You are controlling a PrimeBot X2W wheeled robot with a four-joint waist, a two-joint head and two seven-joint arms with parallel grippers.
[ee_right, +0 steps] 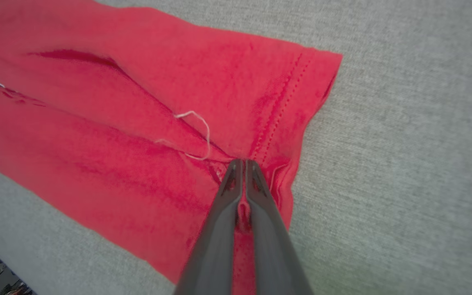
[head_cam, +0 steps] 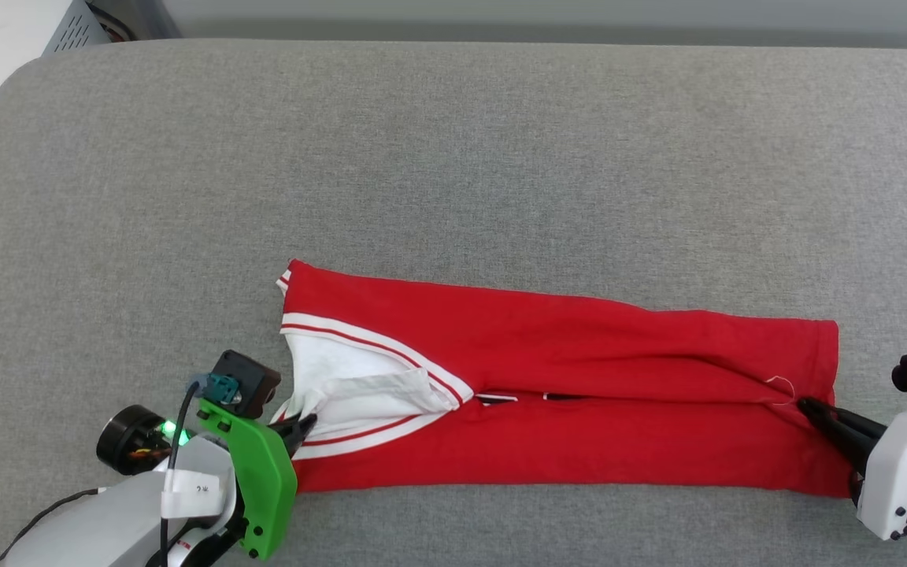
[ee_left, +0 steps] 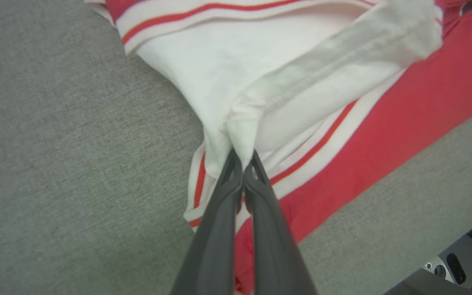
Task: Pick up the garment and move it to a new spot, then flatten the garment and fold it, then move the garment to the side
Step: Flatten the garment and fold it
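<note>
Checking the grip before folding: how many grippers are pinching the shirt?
2. The left gripper pinches the white sleeve at the left end of the shirt; the right gripper pinches the red hem at the other end.

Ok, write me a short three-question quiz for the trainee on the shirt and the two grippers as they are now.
1. True or false: the shirt lies spread open with both sleeves out to the sides.
2. The left gripper is shut on: A) a black number, B) white sleeve cloth, C) nothing.
3. Which end of the shirt does the right gripper pinch?

Key: 1 false, it is folded into a long band; 2 B; 3 the stitched hem end.
</note>
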